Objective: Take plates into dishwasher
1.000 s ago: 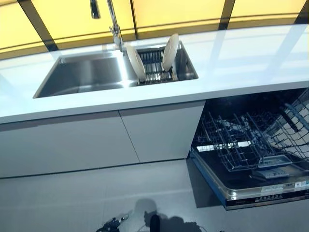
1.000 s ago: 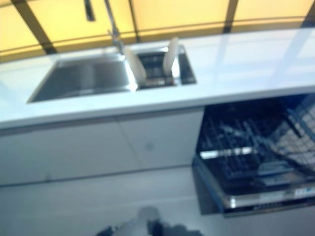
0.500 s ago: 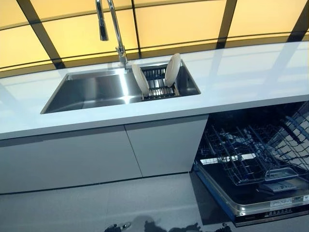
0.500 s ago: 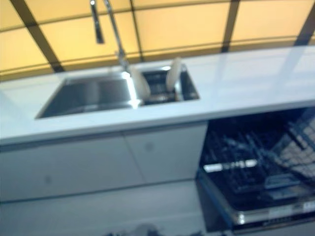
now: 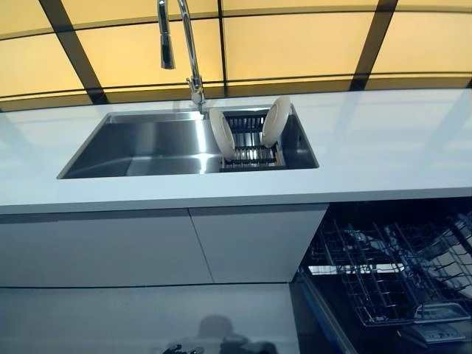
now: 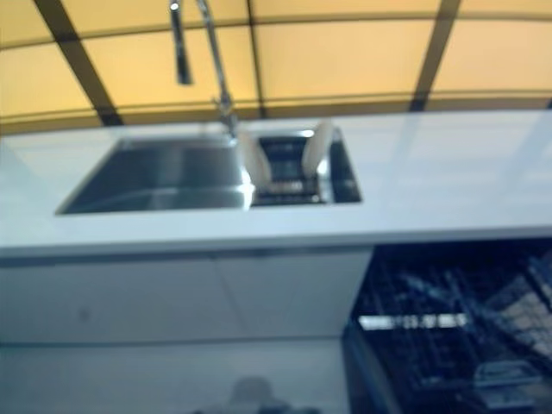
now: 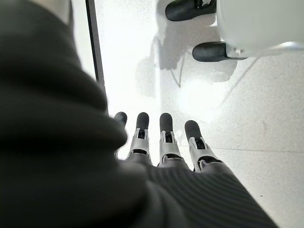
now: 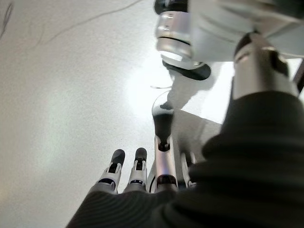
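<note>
Two white plates, left plate [image 5: 222,135] and right plate [image 5: 276,122], standing on edge in a dish rack [image 5: 249,140] set into the right end of the sink [image 5: 140,144]; leaning apart from each other, not touching, with bare rack wires between them. Likely ceramic: stiff, fairly heavy for the size, smooth and glazed, so slippery under the fingertips and apt to chip or break if dropped or knocked against the steel. Best taken by the upper rim, thumb on one face and fingers on the other, then lifted straight up out of the wires before turning away. Tall faucet [image 5: 181,40] rising just behind the rack, close enough to watch on the lift.

White surface [image 5: 383,147] running around the sink and off to the right; below it, to the right, the open dishwasher [image 5: 383,284] with its lower wire rack [image 5: 376,273] pulled out and apparently holding no plates yet.

Left hand [image 7: 161,137] hanging over the floor, fingers straight and relaxed, holding nothing. Right hand [image 8: 142,171] likewise over the floor, fingers extended, holding nothing. Neither near the plates; task judged not yet begun.

Against the earlier pictures: whole view shifted, sink and plates now sitting lower and more central, more of the faucet showing, less of the dishwasher door and floor in view. Camera movement, then, not movement of the things; plates in the same lean in the rack.
</note>
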{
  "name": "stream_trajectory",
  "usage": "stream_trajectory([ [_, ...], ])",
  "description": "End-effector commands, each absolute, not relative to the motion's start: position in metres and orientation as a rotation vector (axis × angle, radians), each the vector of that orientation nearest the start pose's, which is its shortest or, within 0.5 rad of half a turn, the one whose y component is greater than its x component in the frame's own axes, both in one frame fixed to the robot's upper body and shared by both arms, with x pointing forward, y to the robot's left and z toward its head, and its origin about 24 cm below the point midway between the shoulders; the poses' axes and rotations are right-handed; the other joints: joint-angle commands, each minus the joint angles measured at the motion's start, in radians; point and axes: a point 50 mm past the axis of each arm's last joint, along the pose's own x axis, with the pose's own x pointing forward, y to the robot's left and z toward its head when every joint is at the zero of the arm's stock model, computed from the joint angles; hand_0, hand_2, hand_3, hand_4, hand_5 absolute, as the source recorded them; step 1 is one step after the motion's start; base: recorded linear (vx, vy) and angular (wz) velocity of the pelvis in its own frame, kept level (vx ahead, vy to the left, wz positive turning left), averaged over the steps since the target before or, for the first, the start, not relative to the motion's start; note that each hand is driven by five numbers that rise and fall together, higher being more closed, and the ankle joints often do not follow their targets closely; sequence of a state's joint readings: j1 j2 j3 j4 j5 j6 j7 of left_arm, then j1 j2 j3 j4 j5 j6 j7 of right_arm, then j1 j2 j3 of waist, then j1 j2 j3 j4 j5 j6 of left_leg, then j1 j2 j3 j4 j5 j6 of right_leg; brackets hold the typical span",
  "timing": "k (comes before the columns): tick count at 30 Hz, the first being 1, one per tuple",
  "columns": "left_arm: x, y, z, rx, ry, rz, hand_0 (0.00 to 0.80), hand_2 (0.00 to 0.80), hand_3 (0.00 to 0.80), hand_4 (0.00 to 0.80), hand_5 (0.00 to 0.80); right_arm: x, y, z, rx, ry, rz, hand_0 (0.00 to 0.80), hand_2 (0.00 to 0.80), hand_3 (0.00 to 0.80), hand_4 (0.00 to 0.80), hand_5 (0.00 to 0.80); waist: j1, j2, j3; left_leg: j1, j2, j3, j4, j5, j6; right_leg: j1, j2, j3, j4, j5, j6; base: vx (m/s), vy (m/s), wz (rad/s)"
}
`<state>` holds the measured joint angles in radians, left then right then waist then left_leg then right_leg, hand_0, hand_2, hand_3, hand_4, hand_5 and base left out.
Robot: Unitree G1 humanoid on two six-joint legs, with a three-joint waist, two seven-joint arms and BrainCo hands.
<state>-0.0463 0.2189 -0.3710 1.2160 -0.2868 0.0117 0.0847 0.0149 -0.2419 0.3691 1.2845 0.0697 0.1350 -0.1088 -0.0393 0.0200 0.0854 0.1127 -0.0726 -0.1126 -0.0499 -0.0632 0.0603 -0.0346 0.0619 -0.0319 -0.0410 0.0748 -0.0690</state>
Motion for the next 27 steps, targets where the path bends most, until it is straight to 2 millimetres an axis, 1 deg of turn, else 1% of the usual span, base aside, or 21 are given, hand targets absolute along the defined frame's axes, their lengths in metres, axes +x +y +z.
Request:
stream_trajectory([
  [1,0.114,0.212,-0.16,0.278,1.169,0.024,0.0,0.0,0.0,0.0,0.0,0.089,-0.231,-0.164,-0.448,1.344,-0.014,0.0,0.0,0.0,0.0,0.0,0.015,-0.001,0.011,-0.021,-0.05,0.052,0.03,-0.03,0.06,0.009,-0.016,0.004,0.102,-0.11,0.082,0.091,-0.027,0.0],
  [2,0.115,0.213,-0.159,0.281,1.168,0.024,0.0,0.0,0.0,0.0,0.0,0.089,-0.231,-0.164,-0.446,1.343,-0.019,0.0,0.0,0.0,0.0,0.0,0.014,-0.002,0.013,-0.022,-0.048,0.055,0.032,-0.032,0.061,0.007,-0.015,0.003,0.113,-0.119,0.08,0.109,-0.044,0.01],
  [5,0.119,0.213,-0.158,0.278,1.166,0.043,0.0,0.0,0.0,0.0,0.0,0.093,-0.231,-0.163,-0.441,1.338,-0.029,0.0,0.0,0.0,0.0,0.0,0.008,-0.01,0.022,-0.043,-0.038,0.081,0.109,-0.072,0.062,0.001,-0.017,0.004,0.148,-0.153,0.065,0.096,-0.047,0.02],
  [6,0.121,0.212,-0.158,0.267,1.164,0.059,0.0,0.0,0.0,0.0,0.0,0.095,-0.232,-0.163,-0.444,1.337,-0.029,0.0,0.0,0.0,0.0,0.0,0.006,-0.019,0.025,-0.068,-0.032,0.107,0.196,-0.11,0.058,0.009,-0.022,0.004,0.15,-0.165,0.054,0.089,-0.052,0.03],
  [7,0.122,0.211,-0.158,0.256,1.16,0.072,0.0,0.0,0.0,0.0,0.0,0.096,-0.233,-0.162,-0.448,1.336,-0.03,0.0,0.0,0.0,0.0,0.0,0.006,-0.028,0.034,-0.113,-0.022,0.142,0.335,-0.117,0.049,0.023,-0.027,0.0,0.145,-0.168,0.042,0.066,-0.07,0.05],
  [8,0.123,0.209,-0.158,0.238,1.155,0.087,0.0,0.0,0.0,0.0,0.0,0.098,-0.235,-0.161,-0.452,1.334,-0.03,0.0,0.0,0.0,0.0,0.0,0.008,-0.03,0.049,-0.188,-0.004,0.161,0.514,-0.092,0.034,0.03,-0.023,-0.011,0.148,-0.17,0.024,-0.004,-0.09,0.09],
  [9,0.124,0.207,-0.158,0.169,1.141,0.136,0.0,0.0,0.0,0.0,0.0,0.099,-0.237,-0.16,-0.453,1.334,-0.034,0.0,0.0,0.0,0.0,0.0,0.013,-0.025,0.073,-0.295,0.018,0.159,0.711,-0.018,0.01,0.033,-0.011,-0.024,0.166,-0.174,-0.002,-0.013,-0.067,0.28],
  [10,0.123,0.207,-0.158,0.121,1.135,0.194,0.0,0.0,0.0,0.0,0.0,0.099,-0.24,-0.159,-0.454,1.343,-0.047,0.0,0.0,0.0,0.0,0.0,0.019,-0.018,0.092,-0.362,0.015,0.131,0.788,0.021,-0.009,0.043,0.0,-0.026,0.185,-0.181,-0.018,0.054,-0.025,0.32],
  [11,0.119,0.209,-0.159,0.083,1.132,0.236,0.0,0.0,0.0,0.0,0.0,0.095,-0.241,-0.16,-0.437,1.362,-0.074,0.0,0.0,0.0,0.0,0.0,0.024,-0.022,0.1,-0.365,0.032,0.12,0.718,0.036,-0.017,0.064,-0.007,-0.029,0.194,-0.186,-0.022,0.116,0.029,0.21],
  [12,0.118,0.21,-0.159,0.074,1.131,0.247,0.0,0.0,0.0,0.0,0.0,0.094,-0.242,-0.16,-0.43,1.368,-0.083,0.0,0.0,0.0,0.0,0.0,0.024,-0.029,0.102,-0.344,0.041,0.128,0.665,0.03,-0.016,0.075,-0.017,-0.03,0.193,-0.188,-0.018,0.172,0.067,-0.1],
  [13,0.117,0.213,-0.159,0.07,1.123,0.268,0.0,0.0,0.0,0.0,0.0,0.091,-0.244,-0.16,-0.41,1.379,-0.104,0.0,0.0,0.0,0.0,0.0,0.023,-0.039,0.102,-0.304,0.061,0.148,0.563,0.027,-0.018,0.092,-0.033,-0.035,0.189,-0.19,-0.011,0.265,0.181,-0.31],
  [14,0.116,0.213,-0.159,0.084,1.118,0.255,0.0,0.0,0.0,0.0,0.0,0.087,-0.246,-0.161,-0.383,1.387,-0.144,0.0,0.0,0.0,0.0,0.0,0.015,-0.046,0.097,-0.237,0.093,0.166,0.316,0.081,-0.042,0.127,-0.063,-0.061,0.163,-0.19,0.004,0.281,0.215,-0.27],
  [15,0.117,0.213,-0.159,0.102,1.118,0.233,0.0,0.0,0.0,0.0,0.0,0.086,-0.246,-0.161,-0.374,1.386,-0.158,0.0,0.0,0.0,0.0,0.0,0.013,-0.047,0.095,-0.22,0.094,0.155,0.24,0.105,-0.049,0.142,-0.073,-0.071,0.152,-0.187,0.011,0.339,0.333,-0.08],
  [16,0.121,0.21,-0.157,0.169,1.098,0.175,0.0,0.0,0.0,0.0,0.0,0.087,-0.247,-0.161,-0.364,1.382,-0.161,0.0,0.0,0.0,0.0,0.0,0.018,-0.043,0.087,-0.191,0.081,0.094,0.096,0.117,-0.052,0.175,-0.097,-0.078,0.131,-0.181,0.039,0.231,0.275,0.18],
  [17,0.124,0.209,-0.157,0.215,1.088,0.135,0.0,0.0,0.0,0.0,0.0,0.087,-0.247,-0.161,-0.368,1.38,-0.158,0.0,0.0,0.0,0.0,0.0,0.016,-0.04,0.082,-0.189,0.078,0.087,0.085,0.111,-0.049,0.181,-0.107,-0.083,0.131,-0.186,0.047,0.335,0.388,0.27],
  [18,0.129,0.209,-0.155,0.294,1.082,0.089,0.0,0.0,0.0,0.0,0.0,0.087,-0.248,-0.16,-0.388,1.381,-0.157,0.0,0.0,0.0,0.0,0.0,0.012,-0.031,0.069,-0.159,0.075,0.1,0.06,0.091,-0.05,0.193,-0.128,-0.094,0.136,-0.203,0.068,0.311,0.358,0.18],
  [19,0.131,0.209,-0.155,0.316,1.079,0.063,0.0,0.0,0.0,0.0,0.0,0.084,-0.25,-0.161,-0.374,1.391,-0.184,0.0,0.0,0.0,0.0,0.0,-0.002,-0.027,0.06,-0.155,0.073,0.13,0.106,0.061,-0.043,0.184,-0.144,-0.092,0.163,-0.214,0.078,0.337,0.393,0.01],
  [21,0.136,0.212,-0.152,0.294,1.066,0.081,0.0,0.0,0.0,0.0,0.0,0.079,-0.252,-0.161,-0.373,1.406,-0.172,0.0,0.0,0.0,0.0,0.0,-0.007,-0.02,0.044,-0.154,0.048,0.111,0.137,0.029,-0.031,0.178,-0.159,-0.072,0.163,-0.199,0.097,0.217,0.281,-0.18],
  [23,0.141,0.217,-0.15,0.277,1.075,0.097,0.0,0.0,0.0,0.0,0.0,0.077,-0.25,-0.162,-0.411,1.412,-0.134,0.0,0.0,0.0,0.0,0.0,-0.008,-0.008,0.028,-0.14,0.049,0.131,0.123,0.018,-0.019,0.158,-0.169,-0.069,0.152,-0.187,0.107,0.169,0.196,-0.18],
  [25,0.14,0.222,-0.149,0.278,1.092,0.101,0.0,0.0,0.0,0.0,0.0,0.079,-0.246,-0.163,-0.392,1.401,-0.137,0.0,0.0,0.0,0.0,0.0,-0.002,-0.006,0.016,-0.147,0.045,0.129,0.126,0.008,-0.004,0.146,-0.17,-0.054,0.126,-0.17,0.111,0.126,0.098,-0.24],
  [27,0.139,0.225,-0.149,0.287,1.098,0.092,0.0,0.0,0.0,0.0,0.0,0.082,-0.243,-0.163,-0.393,1.387,-0.123,0.0,0.0,0.0,0.0,0.0,0.003,-0.007,0.011,-0.161,0.045,0.13,0.135,0.003,0.0,0.135,-0.17,-0.043,0.112,-0.159,0.115,0.078,0.041,-0.15],
])
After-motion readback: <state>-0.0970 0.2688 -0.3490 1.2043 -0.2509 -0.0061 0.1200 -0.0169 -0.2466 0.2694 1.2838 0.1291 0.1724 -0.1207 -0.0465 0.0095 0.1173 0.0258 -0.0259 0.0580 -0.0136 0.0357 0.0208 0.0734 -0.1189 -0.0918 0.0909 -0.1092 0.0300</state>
